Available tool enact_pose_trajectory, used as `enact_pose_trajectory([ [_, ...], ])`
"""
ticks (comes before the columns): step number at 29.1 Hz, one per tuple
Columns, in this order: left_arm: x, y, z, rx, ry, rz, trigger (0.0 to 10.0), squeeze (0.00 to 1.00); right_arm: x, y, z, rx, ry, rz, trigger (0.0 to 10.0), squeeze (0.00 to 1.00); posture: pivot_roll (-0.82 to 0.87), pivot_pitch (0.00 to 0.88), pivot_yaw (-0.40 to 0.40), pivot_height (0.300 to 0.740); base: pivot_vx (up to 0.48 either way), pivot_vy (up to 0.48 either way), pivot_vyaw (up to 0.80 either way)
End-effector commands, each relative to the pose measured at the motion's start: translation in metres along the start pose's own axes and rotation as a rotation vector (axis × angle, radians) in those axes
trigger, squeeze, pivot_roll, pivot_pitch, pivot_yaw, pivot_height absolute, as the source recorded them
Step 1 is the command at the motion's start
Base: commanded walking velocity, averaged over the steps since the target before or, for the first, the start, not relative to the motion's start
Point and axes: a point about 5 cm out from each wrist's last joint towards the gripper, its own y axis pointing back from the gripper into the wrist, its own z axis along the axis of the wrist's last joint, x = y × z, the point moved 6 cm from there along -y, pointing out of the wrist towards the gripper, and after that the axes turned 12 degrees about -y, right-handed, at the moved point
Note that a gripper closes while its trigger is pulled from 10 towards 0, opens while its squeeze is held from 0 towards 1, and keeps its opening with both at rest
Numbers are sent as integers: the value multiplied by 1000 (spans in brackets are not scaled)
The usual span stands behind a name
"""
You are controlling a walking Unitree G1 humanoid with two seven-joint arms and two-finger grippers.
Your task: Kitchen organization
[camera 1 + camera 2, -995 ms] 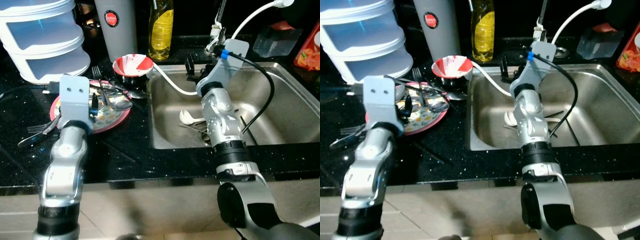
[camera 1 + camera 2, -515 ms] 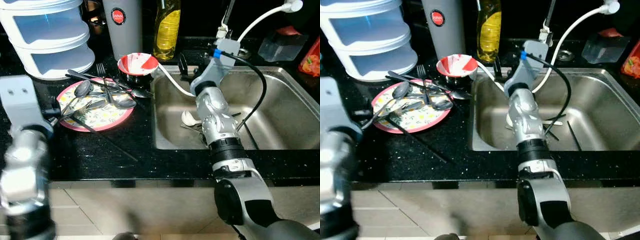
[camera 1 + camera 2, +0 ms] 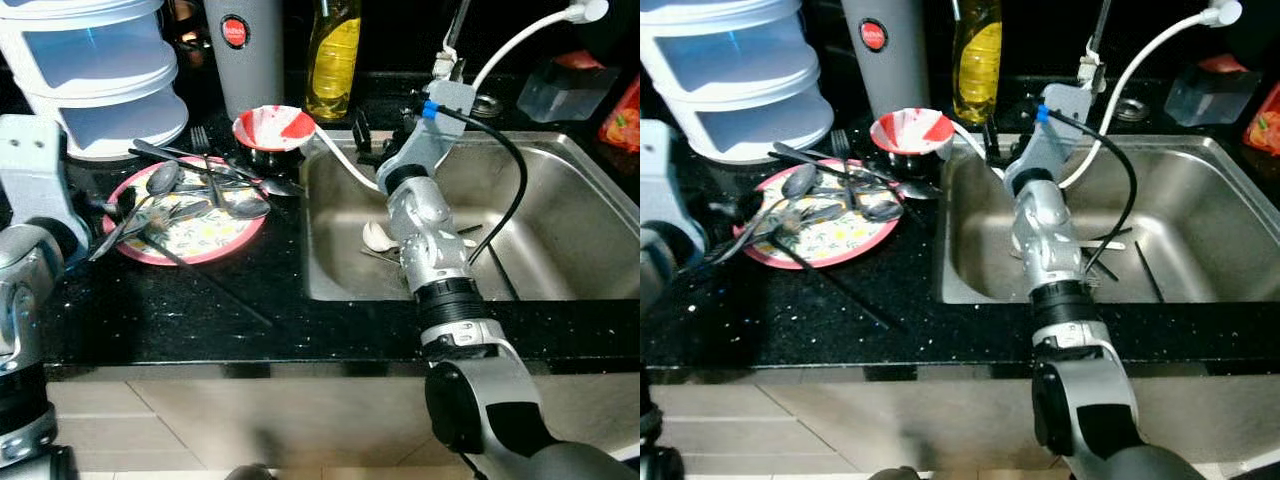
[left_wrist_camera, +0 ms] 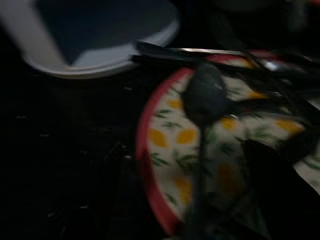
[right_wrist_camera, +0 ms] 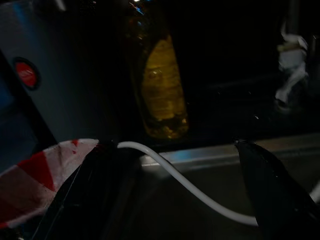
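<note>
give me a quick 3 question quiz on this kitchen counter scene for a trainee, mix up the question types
1. True or false: the pink-rimmed floral plate on the black countertop holds a pile of spoons and forks.
2. Multiple choice: the red-and-white striped bowl stands (A) inside the steel sink, (B) on the counter beside the sink's corner, (C) on top of the stacked white plastic containers.
3. Fill in: the right gripper hovers over the sink's corner, its fingers spread, in front of the tall bottle of ____ liquid.

Key: 1 true; 2 B; 3 yellow.
</note>
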Motion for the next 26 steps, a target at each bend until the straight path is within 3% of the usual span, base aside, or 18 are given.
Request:
enact_pose_trajectory([
  [1, 1, -2, -10, 47, -31, -23, 6235, 0, -8, 1, 2, -13, -14, -35, 10000, 0, 230, 0, 57, 740, 0, 0, 0],
  [2, 1, -4, -14, 62, -36, -37, 5098, 0, -7, 2, 1, -11, -21, -36, 10000, 0, 226, 0, 59, 740, 0, 0, 0],
  [7, 6, -10, -38, 143, -20, -41, 3765, 0, 1, 1, 3, -21, -13, -2, 10000, 0, 212, 0, 73, 740, 0, 0, 0],
  [8, 7, -11, -43, 153, -7, -43, 2353, 0, 0, 1, 5, -25, -11, -4, 10000, 0, 211, 0, 72, 740, 0, 0, 0],
  [9, 7, -11, -47, 160, 8, -46, 1569, 0, -2, 1, 6, -28, -12, -12, 10000, 0, 211, 0, 72, 740, 0, 0, 0],
  [10, 7, -11, -47, 160, 8, -46, 1569, 0, -2, 1, 6, -28, -12, -12, 10000, 0, 211, 0, 72, 740, 0, 0, 0],
  [11, 7, -12, -50, 169, 20, -54, 0, 0, -4, 1, 7, -30, -15, -21, 10000, 0, 206, 0, 62, 740, 0, 0, 0],
  [17, -3, -18, -61, 197, 50, -109, 0, 0, -3, 1, 12, -44, -3, -10, 10000, 0, 179, 0, 76, 740, 0, 0, 0],
  [22, -9, -23, -61, 179, 74, -130, 0, 0, -12, 1, 15, -53, -2, -40, 10000, 0, 178, 0, 61, 740, 0, 0, 0],
  [24, -7, -26, -44, 105, 80, -113, 0, 0, -12, 1, 15, -50, -1, -37, 10000, 0, 178, 0, 61, 740, 0, 0, 0],
  [26, -3, -28, -14, -22, 56, -74, 0, 0, -8, 0, 18, -55, 7, -21, 10000, 0, 159, 0, 74, 740, 0, 0, 0],
])
